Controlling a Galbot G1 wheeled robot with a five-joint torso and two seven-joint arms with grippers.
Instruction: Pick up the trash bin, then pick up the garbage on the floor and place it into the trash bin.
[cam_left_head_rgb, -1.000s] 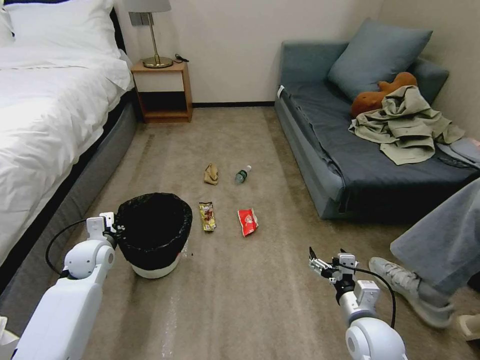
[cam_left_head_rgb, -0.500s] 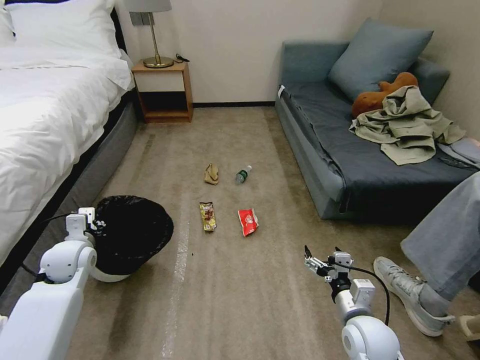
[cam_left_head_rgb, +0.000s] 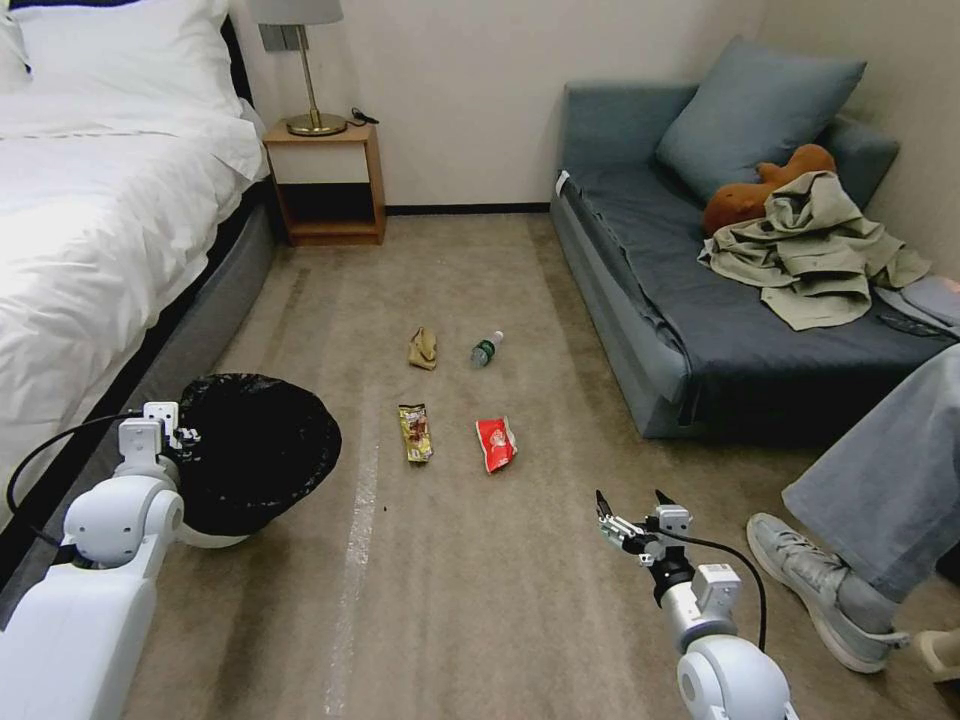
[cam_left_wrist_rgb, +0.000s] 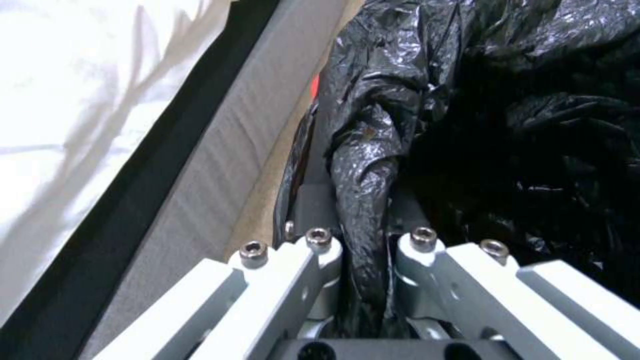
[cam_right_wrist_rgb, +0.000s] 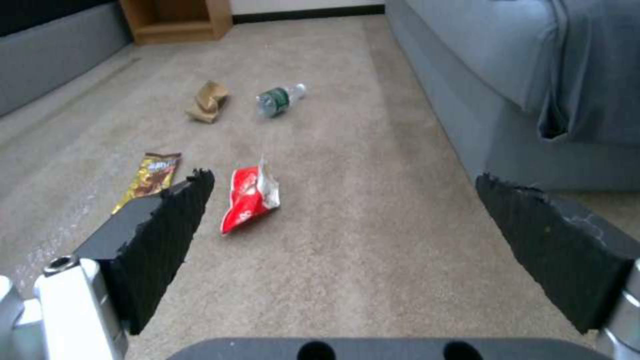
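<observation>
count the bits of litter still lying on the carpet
4, all between bed and sofa: red packet nearest the right gripper, gold-brown wrapper beside it, tan paper bag and clear bottle farther back. Nothing seems hidden.

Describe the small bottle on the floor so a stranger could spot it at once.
On the carpet between the bed and the sofa lie four litter items. The bottle is in the farther pair, nearer the sofa: clear, green-labelled, lying on its side, the only non-wrapper.
</observation>
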